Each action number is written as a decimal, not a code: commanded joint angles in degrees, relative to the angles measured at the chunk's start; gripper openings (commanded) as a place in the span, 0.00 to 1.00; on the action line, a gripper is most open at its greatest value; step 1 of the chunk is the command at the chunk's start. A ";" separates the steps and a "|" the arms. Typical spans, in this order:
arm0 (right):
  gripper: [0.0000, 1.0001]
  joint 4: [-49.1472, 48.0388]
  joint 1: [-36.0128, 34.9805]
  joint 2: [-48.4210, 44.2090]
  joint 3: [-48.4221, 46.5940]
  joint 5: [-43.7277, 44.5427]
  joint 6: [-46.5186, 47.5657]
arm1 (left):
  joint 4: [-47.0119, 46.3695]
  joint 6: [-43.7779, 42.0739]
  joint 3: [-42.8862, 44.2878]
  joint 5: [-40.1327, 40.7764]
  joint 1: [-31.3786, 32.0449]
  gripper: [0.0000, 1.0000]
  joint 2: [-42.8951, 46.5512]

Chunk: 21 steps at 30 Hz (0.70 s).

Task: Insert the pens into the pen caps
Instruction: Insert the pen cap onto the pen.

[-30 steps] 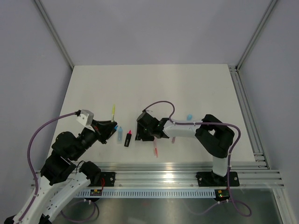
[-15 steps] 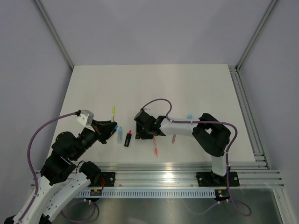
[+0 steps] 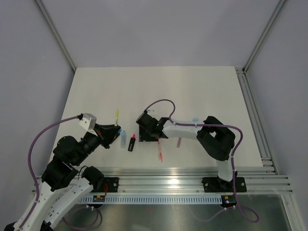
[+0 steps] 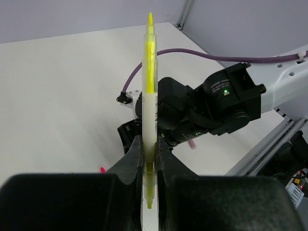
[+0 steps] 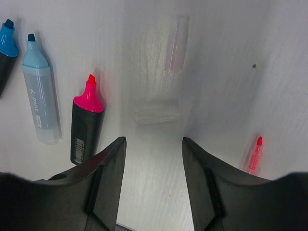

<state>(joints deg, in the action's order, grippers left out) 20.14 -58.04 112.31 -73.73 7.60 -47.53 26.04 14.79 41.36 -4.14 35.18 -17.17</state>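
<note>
My left gripper is shut on a thin yellow pen, which stands upright between the jaws. My right gripper is open and empty, low over the table. Just ahead of it lies a small clear cap, and farther on a pale pinkish clear one. A black marker with a pink tip lies just left of its left finger. A pale-blue marker and a blue-tipped one lie farther left. A red-pink pen lies right.
A purplish stick lies by the right forearm. A light-blue cap sits behind the right arm's elbow. The right arm's purple cable loops over the table middle. The metal rail runs along the near edge.
My right gripper has slid a little forward, away from the metal rail. The left gripper and its yellow pen have not moved.
</note>
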 commanded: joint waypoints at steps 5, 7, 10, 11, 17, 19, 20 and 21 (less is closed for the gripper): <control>0.62 2.02 -0.49 1.07 -3.00 5.76 -1.42 | -3.19 -0.20 1.70 -1.31 0.50 0.00 1.35; 0.62 1.04 -0.58 -0.07 -2.29 6.46 -2.39 | -3.37 0.07 1.53 -0.96 0.68 0.00 1.79; 0.62 1.30 -0.49 -0.60 -2.55 8.31 -3.09 | -3.63 0.68 1.53 -1.22 1.21 0.00 2.49; 0.61 0.96 -0.58 -0.95 -2.29 8.57 -3.36 | -3.98 0.94 1.53 -1.48 1.38 0.00 2.93; 0.57 -0.99 -0.49 -2.54 -0.70 9.28 -4.94 | -5.82 2.88 0.56 -4.12 2.17 0.00 3.81; 0.56 -0.81 -0.41 -2.36 -1.06 9.37 -5.55 | -6.00 3.06 0.56 -4.12 2.26 0.00 4.16; 0.56 -0.46 -0.49 -2.01 -1.58 9.63 -5.82 | -6.18 3.14 0.47 -4.12 2.35 0.00 4.33; 0.55 -0.19 -0.49 -1.84 -1.94 9.81 -6.08 | -6.27 3.14 0.56 -4.21 2.52 0.00 4.68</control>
<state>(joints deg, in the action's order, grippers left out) 20.67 -58.08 112.68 -74.30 14.20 -51.44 23.59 16.97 41.36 -6.48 37.19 -13.56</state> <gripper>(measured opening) 0.560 0.075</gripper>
